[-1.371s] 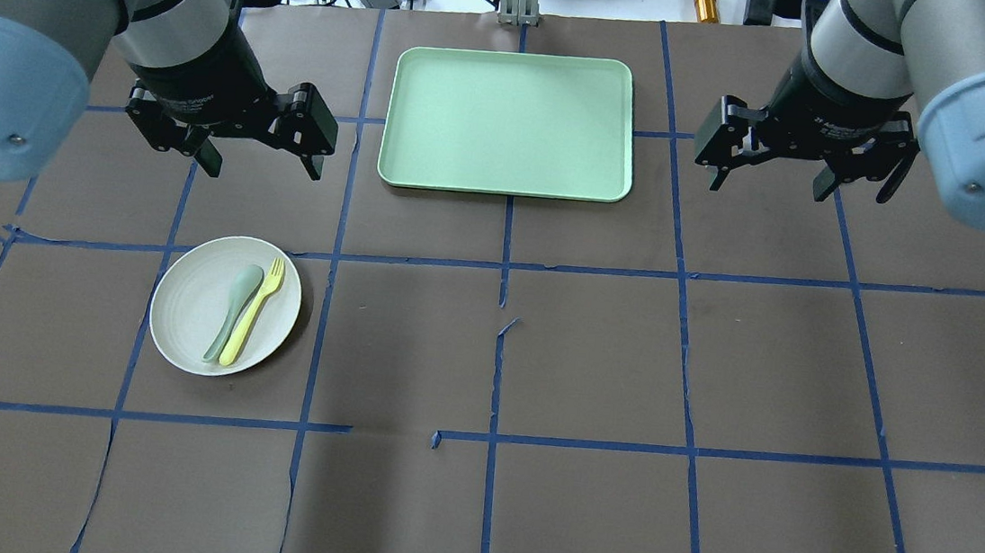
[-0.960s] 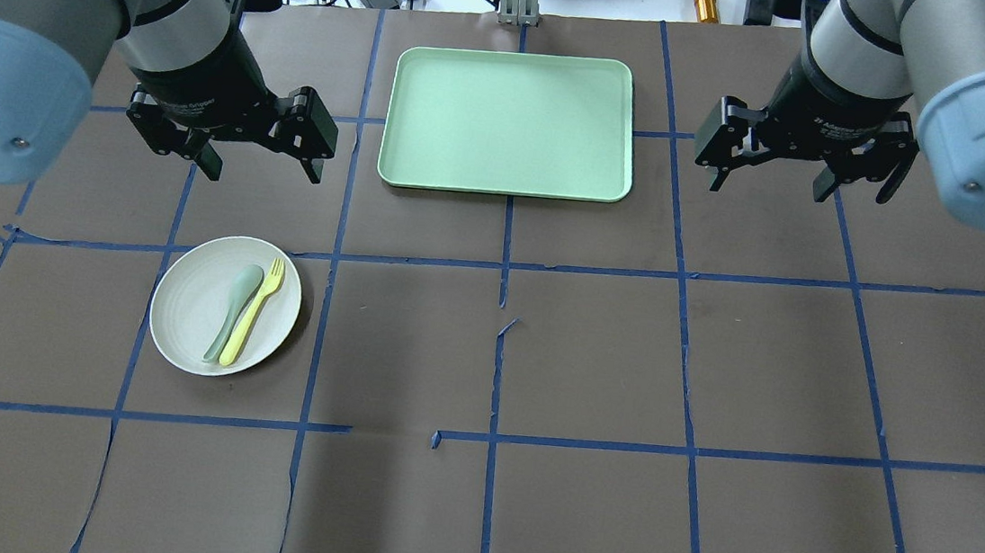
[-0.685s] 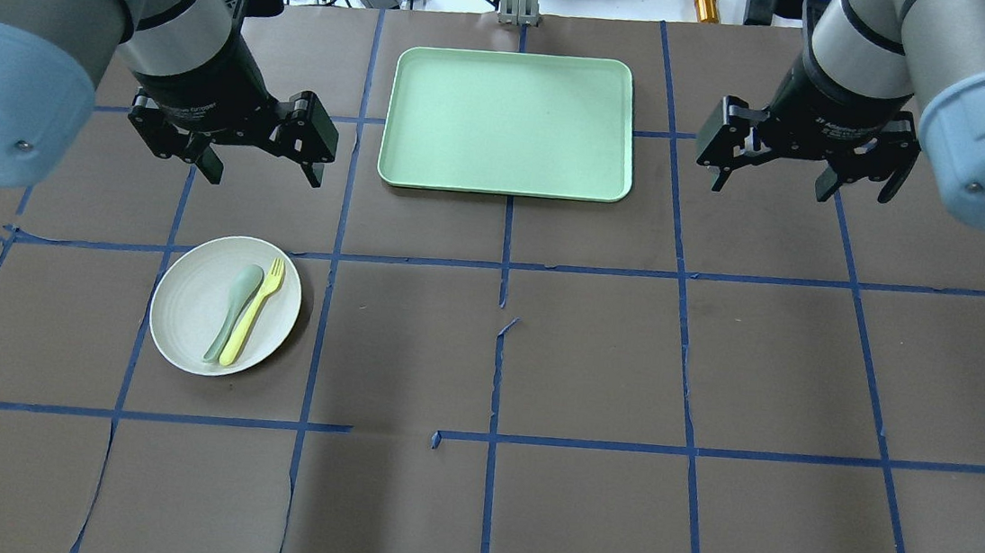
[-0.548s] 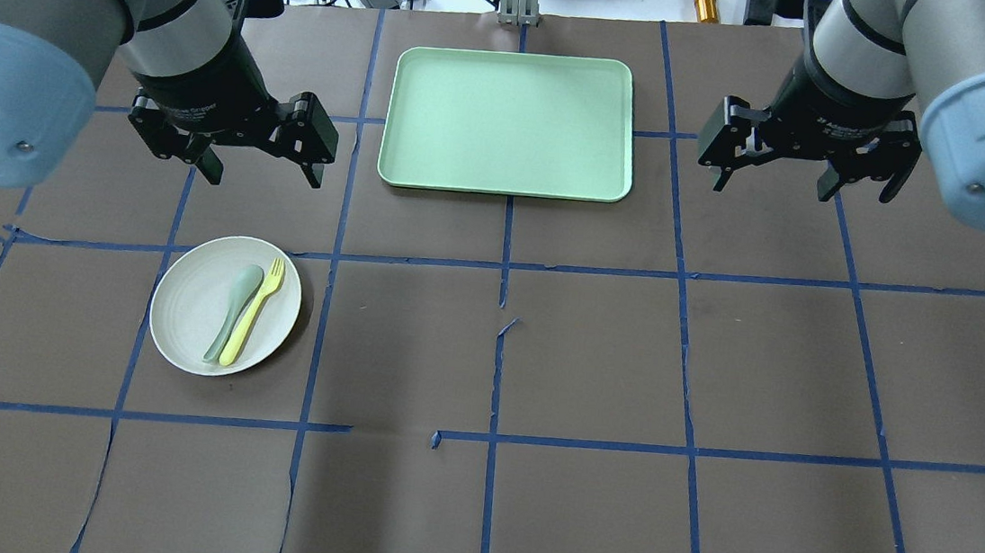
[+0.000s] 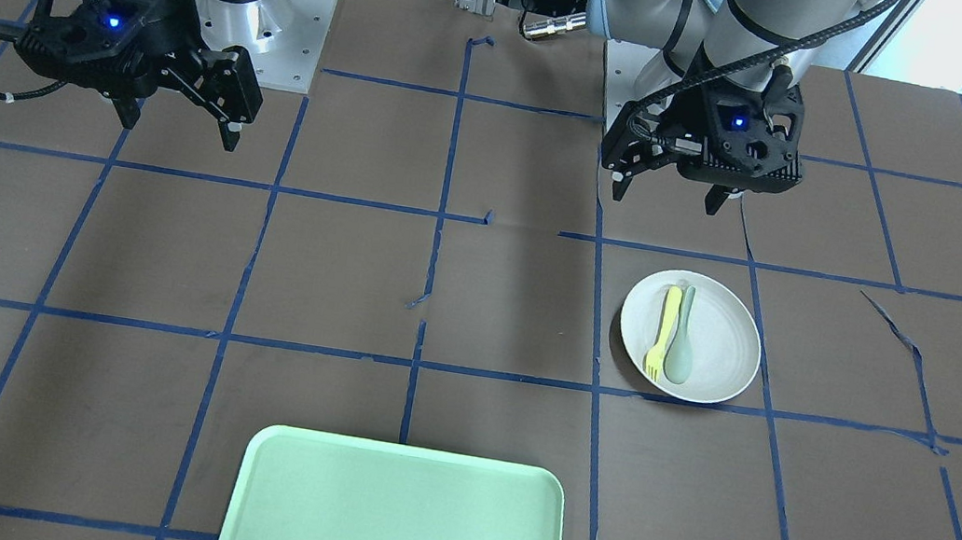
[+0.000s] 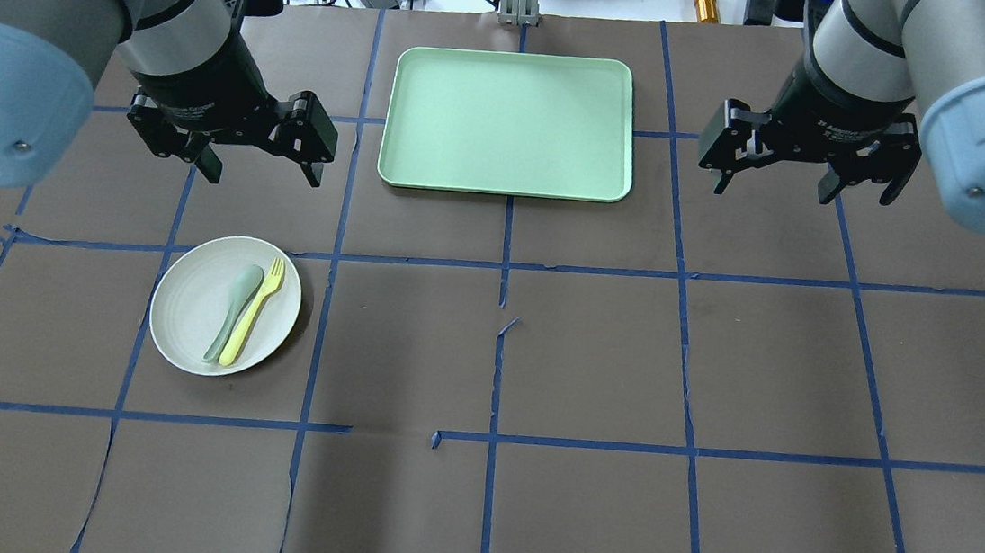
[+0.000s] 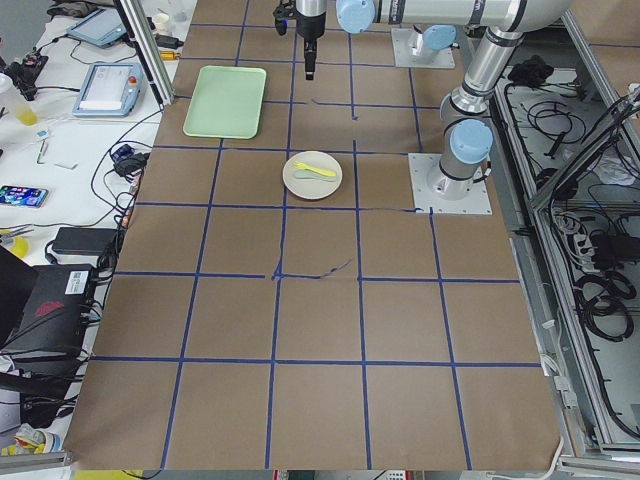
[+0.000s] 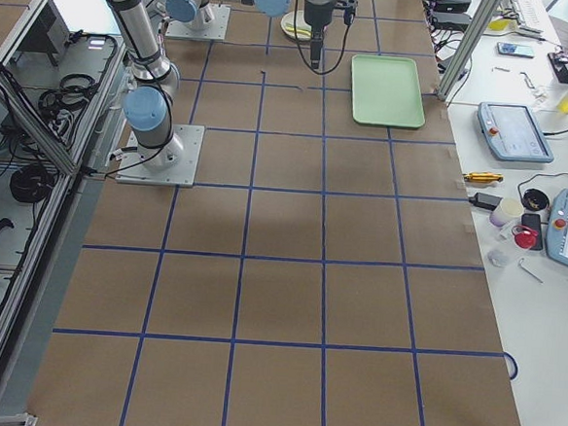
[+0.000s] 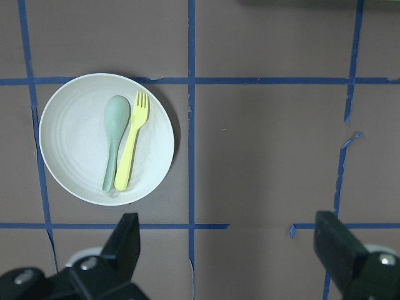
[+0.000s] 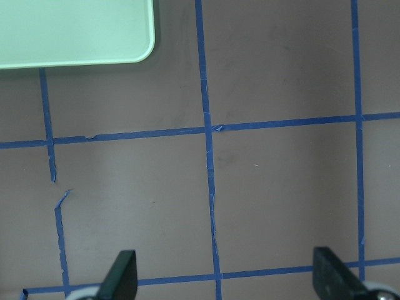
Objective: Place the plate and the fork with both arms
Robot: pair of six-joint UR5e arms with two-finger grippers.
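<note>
The off-white plate (image 6: 190,320) lies on the table at the left. On it lie the pale-yellow fork (image 6: 253,311) and a grey-green spoon (image 6: 233,311), side by side. The plate also shows in the front-facing view (image 5: 720,341) with the fork (image 5: 663,330), and in the left wrist view (image 9: 75,144) with the fork (image 9: 132,150). My left gripper (image 6: 260,171) hangs open and empty above the table, beyond the plate. My right gripper (image 6: 772,191) hangs open and empty at the right of the tray.
A rectangular light-green tray (image 6: 509,123) lies at the back centre, between the two grippers; its corner shows in the right wrist view (image 10: 75,31). Blue tape lines cross the brown table cover. Cables and devices lie beyond the table's back edge.
The left arm and the right arm have not moved. Plate, fork, spoon and tray have not moved. Both grippers stay open.
</note>
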